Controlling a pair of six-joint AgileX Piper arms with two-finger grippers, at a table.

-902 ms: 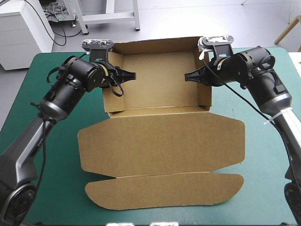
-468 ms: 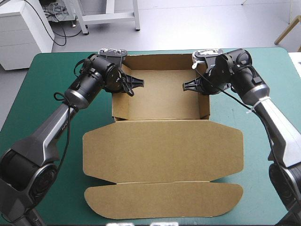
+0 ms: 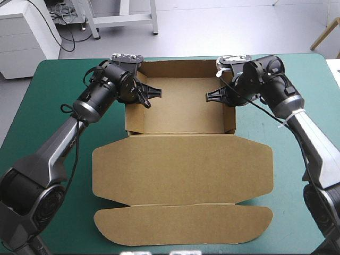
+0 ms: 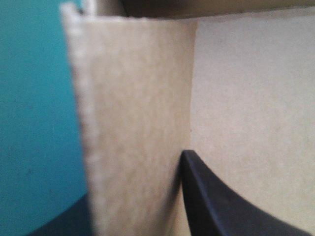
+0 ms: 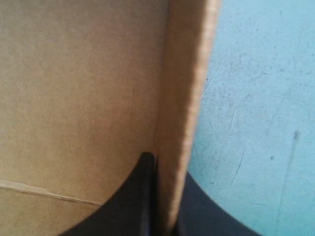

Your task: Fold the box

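Observation:
The brown box [image 3: 180, 106] stands as an open tray at the far middle of the table, with its walls raised. Its lid [image 3: 180, 164] lies flat toward the near edge, and a curved flap [image 3: 180, 223] sits beyond a crease. My left gripper [image 3: 158, 93] straddles the left wall [image 3: 134, 119], one black finger [image 4: 221, 201] inside the tray. My right gripper [image 3: 208, 96] pinches the right wall [image 3: 230, 119]. In the right wrist view its fingers [image 5: 142, 196] close on the wall's edge [image 5: 184, 98].
The teal-green cover [image 3: 58, 74] shows bare on the left of the box and also on the right [image 3: 303, 175]. The flap's rim reaches almost to the table's near edge.
Both wrists have moved down, with the grippers still on the side walls, which now stand straighter. The whole box has slid slightly toward the near edge.

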